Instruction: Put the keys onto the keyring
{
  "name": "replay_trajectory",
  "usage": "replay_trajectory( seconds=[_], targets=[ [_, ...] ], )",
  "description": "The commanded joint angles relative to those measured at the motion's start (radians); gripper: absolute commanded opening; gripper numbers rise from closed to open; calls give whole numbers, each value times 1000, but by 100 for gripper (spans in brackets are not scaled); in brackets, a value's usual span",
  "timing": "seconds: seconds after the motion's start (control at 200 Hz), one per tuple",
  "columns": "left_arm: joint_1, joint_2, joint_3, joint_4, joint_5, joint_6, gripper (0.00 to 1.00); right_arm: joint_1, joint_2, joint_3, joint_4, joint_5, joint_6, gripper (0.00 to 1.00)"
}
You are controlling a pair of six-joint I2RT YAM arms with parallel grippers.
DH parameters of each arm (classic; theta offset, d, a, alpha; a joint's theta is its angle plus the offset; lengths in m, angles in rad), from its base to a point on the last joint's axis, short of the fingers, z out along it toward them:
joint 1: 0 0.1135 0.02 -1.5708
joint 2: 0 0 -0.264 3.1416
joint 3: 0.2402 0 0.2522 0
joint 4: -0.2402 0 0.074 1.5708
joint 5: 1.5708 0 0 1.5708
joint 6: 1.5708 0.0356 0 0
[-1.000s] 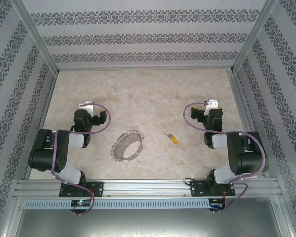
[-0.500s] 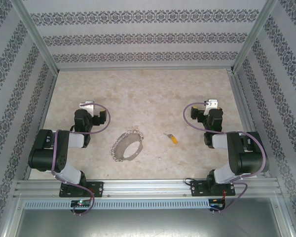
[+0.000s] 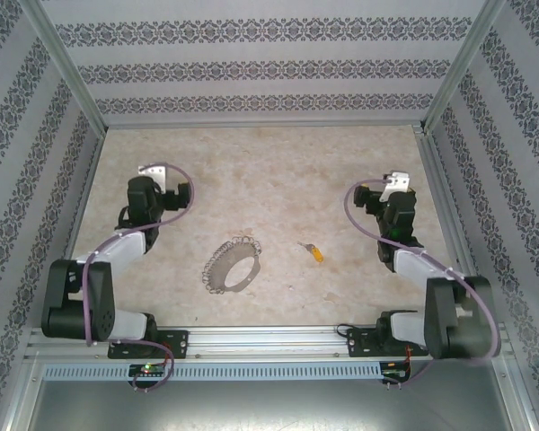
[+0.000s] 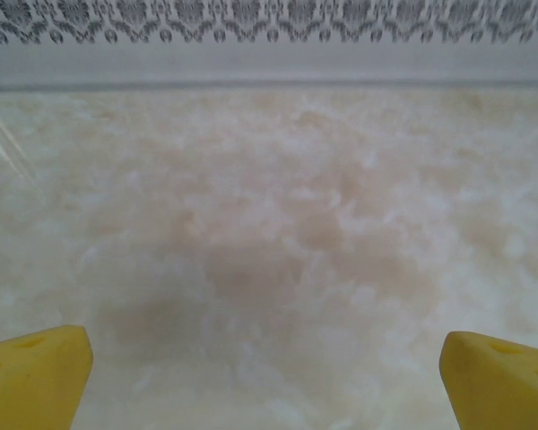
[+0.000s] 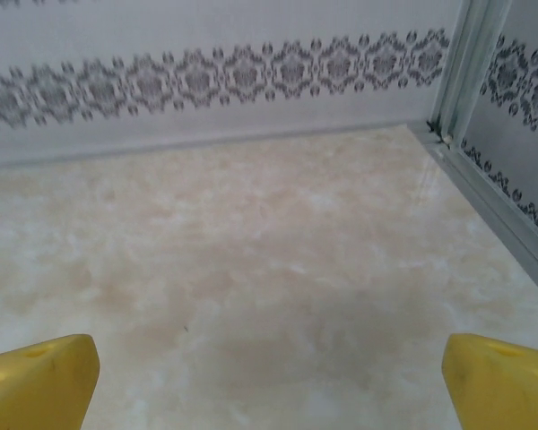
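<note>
Two grippers are on record, and you will find both with jaws spread wide and nothing between them. In the left wrist view the left gripper (image 4: 269,381) shows as two yellow fingers (image 4: 34,376) at the bottom corners of the picture, set far apart, with bare marbled table (image 3: 278,171) beneath the gap. The right wrist view gives the same reading for the right gripper (image 5: 269,381): yellow fingertips (image 5: 36,374) at either corner, wide apart, over bare surface, with the patterned wall (image 5: 215,81) beyond. Take the keyring (image 3: 212,268) as your reference. It lies flat on the table near the front middle, a thin silvery ring fringed with small metal loops. The keys (image 3: 313,251) of the task (a single small one with a yellow-orange head) lie flat to the right of the keyring, near it but clearly apart and touching neither the ring nor either gripper. From the top view, the left gripper stands to the left of the keyring and farther back, well apart from it. The right gripper stands to the right of the keyring and farther back, beyond the loose key and well apart from both. Both arm bases sit on the aluminium rail (image 3: 269,339) just in front of the keyring, one to each side. The loose key is off the ring.
</note>
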Motion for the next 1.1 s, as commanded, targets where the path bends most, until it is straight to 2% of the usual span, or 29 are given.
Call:
replay_trajectory(
  seconds=[0.0,0.095,0.21,0.345,0.43,0.605,0.734,0.859,1.094],
  targets=[
    [2,-42,96,-319,16,-143,100,-40,-54,63,-176,-97,223,98],
    [-14,-63,150,-439,73,-247,100,-59,-72,74,-182,-293,275,98],
    [-63,-95,173,-535,166,-307,100,-58,-79,78,-171,-505,341,98],
    [-139,-145,149,-592,307,-362,100,-49,-73,68,-184,-647,447,96],
    [-209,-175,111,-590,356,-389,100,-18,-72,64,-241,-699,464,92],
    [-369,-188,27,-512,374,-489,100,129,-67,78,-437,-582,434,91],
    [-468,-156,-41,-367,375,-590,100,208,-14,75,-443,-563,489,87],
    [-549,-95,-49,-303,388,-610,100,284,18,69,-449,-505,514,87],
    [-657,43,-12,-237,402,-600,100,308,34,58,-465,-428,539,87]
  ],
)
